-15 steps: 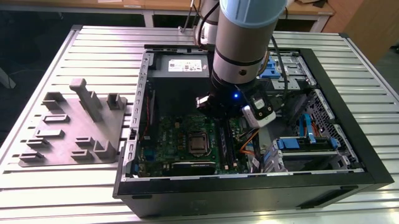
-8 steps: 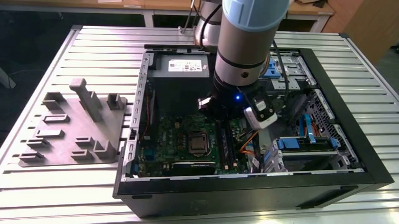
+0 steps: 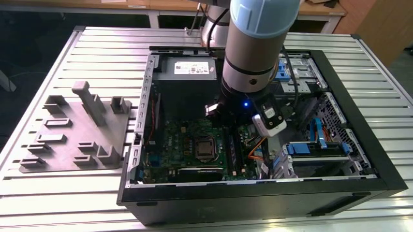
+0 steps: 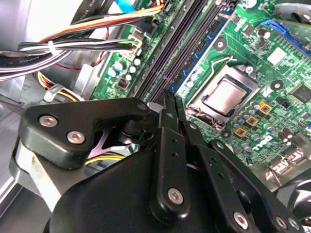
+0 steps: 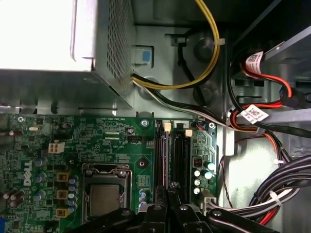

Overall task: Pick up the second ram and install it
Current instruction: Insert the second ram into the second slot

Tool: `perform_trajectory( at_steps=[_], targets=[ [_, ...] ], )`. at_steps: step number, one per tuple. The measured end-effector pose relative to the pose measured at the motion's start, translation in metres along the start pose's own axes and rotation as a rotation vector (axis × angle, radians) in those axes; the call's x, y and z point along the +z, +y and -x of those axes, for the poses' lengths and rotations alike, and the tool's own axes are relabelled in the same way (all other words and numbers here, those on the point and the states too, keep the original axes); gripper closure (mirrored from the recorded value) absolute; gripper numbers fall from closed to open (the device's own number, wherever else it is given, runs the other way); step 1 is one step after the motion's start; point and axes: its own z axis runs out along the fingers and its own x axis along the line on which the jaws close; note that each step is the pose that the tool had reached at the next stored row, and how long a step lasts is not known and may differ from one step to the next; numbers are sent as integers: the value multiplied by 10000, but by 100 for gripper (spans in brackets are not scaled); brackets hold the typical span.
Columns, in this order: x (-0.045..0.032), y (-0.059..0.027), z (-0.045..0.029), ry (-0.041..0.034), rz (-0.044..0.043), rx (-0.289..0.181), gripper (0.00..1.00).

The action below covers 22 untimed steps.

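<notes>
My gripper (image 4: 173, 100) reaches down inside the open computer case (image 3: 361, 140), over the black memory slots (image 5: 181, 155) beside the processor socket. Its two black fingers stand almost together, shut on the second ram (image 4: 200, 47), a thin dark blue-green stick with dark chips. The ram (image 5: 164, 156) stands on edge along a slot and runs out from the fingertips in both wrist views. I cannot tell whether it is fully seated. In the exterior view the gripper (image 3: 240, 128) hangs under the arm's wrist above the green motherboard (image 3: 174, 140).
The silver power supply (image 3: 193, 70) sits at the case's far end. Bundled cables (image 5: 272, 199) and orange and yellow wires (image 4: 97, 29) lie close beside the slots. A drive cage with blue clips (image 3: 316, 150) lies toward the exterior view's right. A grey fixture plate (image 3: 77, 130) lies on the table outside.
</notes>
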Motion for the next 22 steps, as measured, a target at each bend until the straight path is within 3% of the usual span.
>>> perform_trajectory(
  at_steps=[22],
  targets=[
    [66, -26, 8, 1, 0, -1, 87]
  ],
)
